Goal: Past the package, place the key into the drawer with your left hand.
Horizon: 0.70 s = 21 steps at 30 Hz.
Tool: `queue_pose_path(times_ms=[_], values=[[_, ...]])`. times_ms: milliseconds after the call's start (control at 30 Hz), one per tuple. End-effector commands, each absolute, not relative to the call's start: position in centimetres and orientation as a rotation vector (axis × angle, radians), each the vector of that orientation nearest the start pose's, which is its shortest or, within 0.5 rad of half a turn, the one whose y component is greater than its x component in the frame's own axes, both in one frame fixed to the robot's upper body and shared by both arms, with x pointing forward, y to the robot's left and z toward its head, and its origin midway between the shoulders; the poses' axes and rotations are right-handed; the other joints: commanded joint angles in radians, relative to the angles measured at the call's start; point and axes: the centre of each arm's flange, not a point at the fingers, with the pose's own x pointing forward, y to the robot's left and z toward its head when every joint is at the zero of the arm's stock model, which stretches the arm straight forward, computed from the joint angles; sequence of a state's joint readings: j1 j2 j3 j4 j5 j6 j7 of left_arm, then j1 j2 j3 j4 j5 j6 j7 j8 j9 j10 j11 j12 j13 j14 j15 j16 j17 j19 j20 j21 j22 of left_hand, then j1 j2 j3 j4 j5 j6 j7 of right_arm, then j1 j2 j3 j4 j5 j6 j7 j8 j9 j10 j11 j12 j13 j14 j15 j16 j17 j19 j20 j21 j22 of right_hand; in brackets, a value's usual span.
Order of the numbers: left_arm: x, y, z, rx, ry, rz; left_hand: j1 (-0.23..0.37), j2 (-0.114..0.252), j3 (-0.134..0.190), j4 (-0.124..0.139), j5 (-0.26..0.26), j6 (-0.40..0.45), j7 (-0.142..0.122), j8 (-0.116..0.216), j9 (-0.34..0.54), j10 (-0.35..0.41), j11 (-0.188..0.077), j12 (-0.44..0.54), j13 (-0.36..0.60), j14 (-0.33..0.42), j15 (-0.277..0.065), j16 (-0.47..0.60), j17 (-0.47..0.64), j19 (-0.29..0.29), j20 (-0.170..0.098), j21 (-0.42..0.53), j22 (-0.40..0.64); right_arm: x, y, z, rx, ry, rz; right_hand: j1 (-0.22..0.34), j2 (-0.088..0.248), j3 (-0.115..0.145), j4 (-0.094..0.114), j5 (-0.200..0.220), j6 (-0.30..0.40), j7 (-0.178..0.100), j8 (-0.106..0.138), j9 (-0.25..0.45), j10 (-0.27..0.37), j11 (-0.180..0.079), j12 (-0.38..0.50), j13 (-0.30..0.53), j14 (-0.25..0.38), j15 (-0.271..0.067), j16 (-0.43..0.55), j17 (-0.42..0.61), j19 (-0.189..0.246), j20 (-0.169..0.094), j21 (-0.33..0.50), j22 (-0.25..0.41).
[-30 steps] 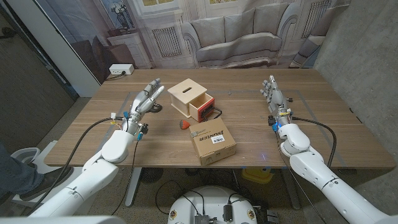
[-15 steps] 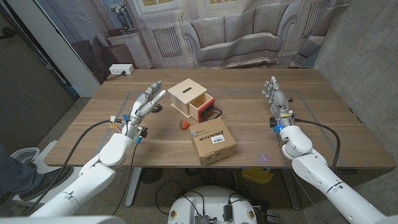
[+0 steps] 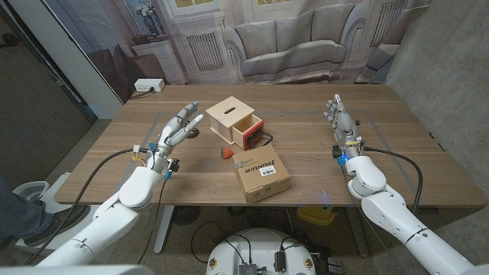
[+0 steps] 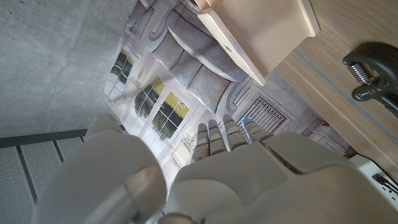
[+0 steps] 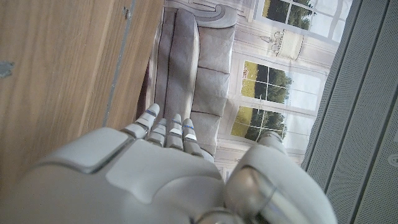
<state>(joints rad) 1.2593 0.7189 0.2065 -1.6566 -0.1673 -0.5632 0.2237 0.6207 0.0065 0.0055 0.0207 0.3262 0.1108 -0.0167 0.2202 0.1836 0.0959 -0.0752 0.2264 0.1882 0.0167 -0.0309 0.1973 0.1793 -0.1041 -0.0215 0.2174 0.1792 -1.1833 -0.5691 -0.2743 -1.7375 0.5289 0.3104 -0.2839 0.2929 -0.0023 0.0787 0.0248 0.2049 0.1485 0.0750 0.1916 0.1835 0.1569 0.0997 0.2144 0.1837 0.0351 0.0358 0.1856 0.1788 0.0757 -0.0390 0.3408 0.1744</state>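
A small red toy strawberry lies on the table between the wooden box and the cardboard package. The box's orange drawer stands pulled out toward the package. My left hand hovers open, fingers spread, to the left of the box and well clear of the strawberry. The left wrist view has the back of this hand and the box's pale corner. My right hand stands open on the far right, holding nothing; its back shows in the right wrist view.
A black clamp-like object lies by my left fingertips, also in the left wrist view. A thin dark cord trails from the drawer's right side. A white power strip sits on the table's far left corner.
My left hand has drawn back slightly toward me and to the left. The right hand has barely shifted. Strawberry, box and package have not moved.
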Motion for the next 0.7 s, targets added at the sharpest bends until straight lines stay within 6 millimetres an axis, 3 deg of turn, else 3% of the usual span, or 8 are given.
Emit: queue_pose_path(times_ms=[33, 133, 700], values=[[51.6, 31.2, -7.2, 0.445, -0.94, -0.087, 0.015, 0.003, -0.001, -0.006, 0.004, 0.021, -0.004, 0.008, 0.005, 0.017, -0.006, 0.002, 0.004, 0.017, -0.046, 0.003, 0.002, 0.011, 0.001, -0.003, 0.002, 54.6, -27.6, -5.8, 0.063, -0.693, 0.039, 0.001, 0.004, -0.002, -0.003, 0.005, 0.009, -0.001, 0.004, 0.006, 0.009, 0.002, 0.003, 0.004, 0.002, 0.003, 0.002, 0.004, 0.011, -0.016, -0.002, 0.002], [51.4, 31.1, -7.4, 0.454, -0.95, -0.081, 0.02, 0.004, 0.0, -0.009, 0.005, 0.025, -0.007, 0.007, 0.005, 0.021, -0.012, 0.002, 0.004, 0.02, -0.049, 0.003, 0.002, 0.01, -0.01, -0.005, 0.002, 54.4, -27.5, -5.8, 0.059, -0.692, 0.038, 0.001, 0.005, -0.002, -0.003, 0.005, 0.009, 0.0, 0.004, 0.006, 0.01, 0.001, 0.003, 0.004, 0.002, 0.003, 0.002, 0.004, 0.011, -0.016, -0.004, 0.003], [49.7, 31.8, -9.1, 0.461, -0.973, -0.042, 0.052, 0.005, 0.004, -0.025, 0.01, 0.065, -0.019, 0.016, 0.006, 0.032, -0.022, 0.0, 0.004, 0.033, -0.06, 0.001, 0.001, 0.016, -0.001, -0.006, 0.001, 53.6, -27.1, -5.9, 0.049, -0.695, 0.035, 0.001, 0.006, -0.004, -0.004, 0.005, 0.01, -0.001, 0.004, 0.006, 0.011, 0.003, 0.003, 0.004, 0.003, 0.003, 0.003, 0.004, 0.014, -0.016, -0.011, 0.003]])
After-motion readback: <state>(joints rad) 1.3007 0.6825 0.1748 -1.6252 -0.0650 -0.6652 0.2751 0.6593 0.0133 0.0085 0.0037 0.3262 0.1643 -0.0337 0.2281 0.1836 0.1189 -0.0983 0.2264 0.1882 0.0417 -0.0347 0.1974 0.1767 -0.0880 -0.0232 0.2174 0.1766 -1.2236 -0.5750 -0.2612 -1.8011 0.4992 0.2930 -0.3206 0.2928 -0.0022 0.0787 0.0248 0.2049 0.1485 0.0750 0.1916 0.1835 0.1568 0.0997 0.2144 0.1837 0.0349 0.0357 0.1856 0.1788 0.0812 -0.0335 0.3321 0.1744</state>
